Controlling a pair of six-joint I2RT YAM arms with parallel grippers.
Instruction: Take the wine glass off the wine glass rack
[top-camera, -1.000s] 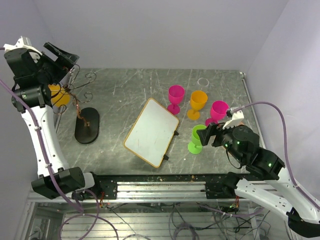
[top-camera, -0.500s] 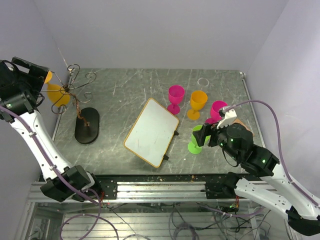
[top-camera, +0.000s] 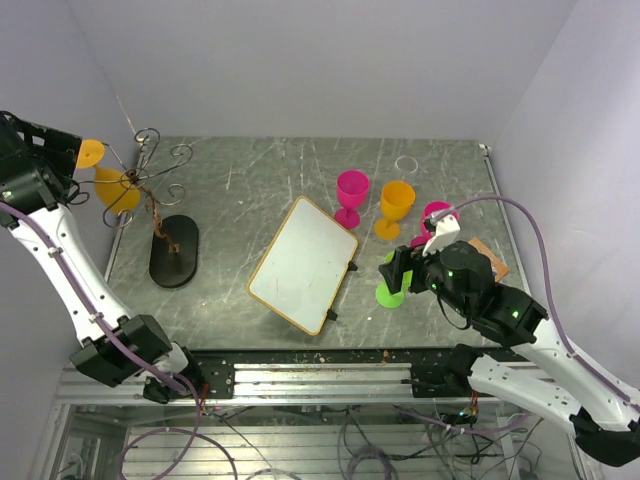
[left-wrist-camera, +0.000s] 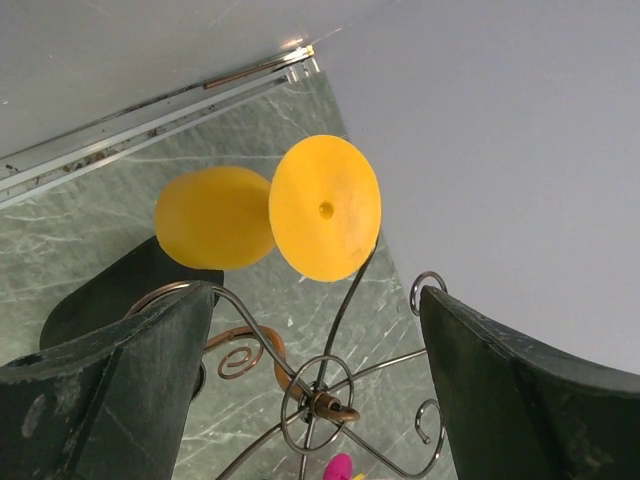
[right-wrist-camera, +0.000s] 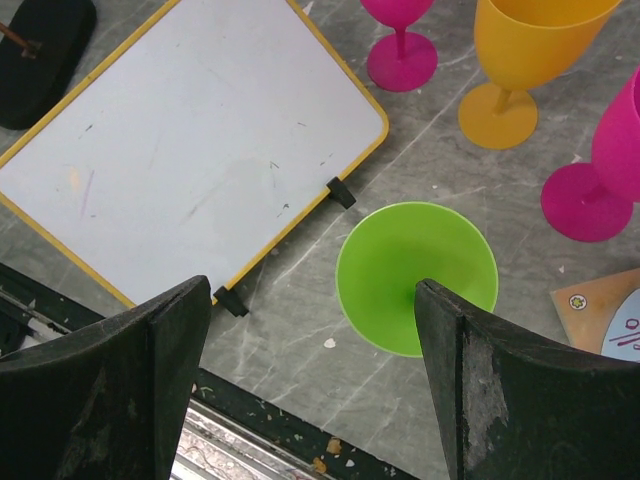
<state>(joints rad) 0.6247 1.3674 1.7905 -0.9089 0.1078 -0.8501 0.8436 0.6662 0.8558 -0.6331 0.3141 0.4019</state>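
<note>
An orange-yellow wine glass (top-camera: 116, 188) hangs tilted on the wine glass rack (top-camera: 152, 182), a wire tree of scrolled arms on a black oval base (top-camera: 174, 251). In the left wrist view the glass's round foot (left-wrist-camera: 325, 207) faces the camera, its bowl (left-wrist-camera: 213, 218) behind it and the rack's hub (left-wrist-camera: 322, 399) below. My left gripper (top-camera: 60, 165) stands open just left of the glass, touching nothing; its fingers (left-wrist-camera: 110, 390) frame the rack. My right gripper (top-camera: 400, 265) hovers open over a green glass (right-wrist-camera: 416, 277) standing on the table.
A yellow-framed whiteboard (top-camera: 304, 263) lies mid-table. Two pink glasses (top-camera: 351, 196) (top-camera: 437, 217) and an orange one (top-camera: 396, 206) stand behind the green glass. A brown card (top-camera: 488, 256) lies at right, and a small clear ring (top-camera: 406, 163) at the back. Walls close in on both sides.
My left gripper has swung from above the rack out to the left of the hanging glass. My right gripper has crept left and forward over the green glass.
</note>
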